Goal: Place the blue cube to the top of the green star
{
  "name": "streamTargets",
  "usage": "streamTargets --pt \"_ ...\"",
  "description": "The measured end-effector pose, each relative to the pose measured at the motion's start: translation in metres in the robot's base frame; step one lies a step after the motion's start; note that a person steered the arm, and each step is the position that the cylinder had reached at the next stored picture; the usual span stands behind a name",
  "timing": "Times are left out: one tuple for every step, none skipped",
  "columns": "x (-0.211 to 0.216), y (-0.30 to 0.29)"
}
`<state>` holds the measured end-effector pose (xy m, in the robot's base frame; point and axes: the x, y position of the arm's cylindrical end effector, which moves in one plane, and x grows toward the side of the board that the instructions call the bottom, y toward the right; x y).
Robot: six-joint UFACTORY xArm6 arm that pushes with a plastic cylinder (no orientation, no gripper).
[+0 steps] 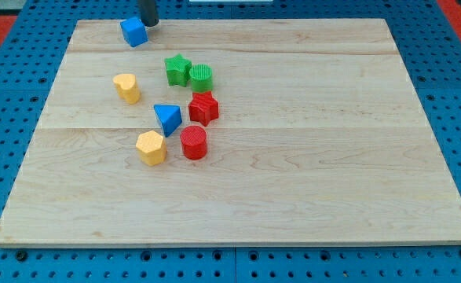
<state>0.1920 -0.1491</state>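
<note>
With no claw to open or close, my tip (150, 23) sits just right of the blue cube (133, 31) at the tabletop's (309, 173) top-left, up-left of the green star (177, 69); the cube, likely light, rigid and free-sliding, wants a centred push on its left face.

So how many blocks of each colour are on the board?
Blue: 2, the blue cube and blue triangle
Green: 2, the green star and green cylinder
Red: 2, the red star and red cylinder
Yellow: 2, the yellow heart and yellow hexagon
Total: 8
</note>
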Motion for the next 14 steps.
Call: streamTargets --pt "0.003 0.015" --pt "0.005 0.062" --pt "0.082 0.080" --pt "0.095 -0.021" --pt "0.053 -0.107" --pt "0.000 -0.094" --pt "0.000 -0.012" --pt "0.006 -0.014" --pt "0.003 -0.039" --pt "0.017 -0.064" --pt "0.019 -0.044" --pt "0.019 -0.019" --pt "0.019 0.003" --pt "0.019 -0.023"
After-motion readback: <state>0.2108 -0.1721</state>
